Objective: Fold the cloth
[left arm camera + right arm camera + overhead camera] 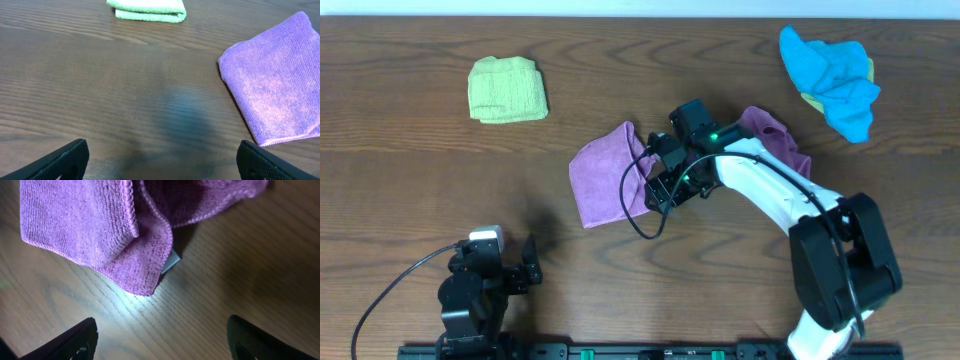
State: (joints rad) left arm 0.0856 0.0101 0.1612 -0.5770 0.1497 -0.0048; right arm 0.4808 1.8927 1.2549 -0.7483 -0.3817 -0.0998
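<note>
The purple cloth (pixel 603 176) lies at the table's middle, partly folded, with a separate bunched purple cloth behind my right arm. In the right wrist view a folded corner of the cloth (pixel 90 225) with a small white tag (pixel 171 262) lies just ahead of my right gripper (pixel 162 337), which is open and empty above bare wood. Overhead, the right gripper (pixel 658 192) sits at the cloth's right edge. My left gripper (pixel 525 265) is open and empty near the front left; its wrist view (pixel 162 160) shows the purple cloth (pixel 275 85) ahead to the right.
A folded green cloth (pixel 507 90) lies at the back left and also shows in the left wrist view (pixel 147 10). A crumpled blue cloth (pixel 830 75) lies over a yellow-green one at the back right. A black cable (pixel 640 220) loops in front of the purple cloth.
</note>
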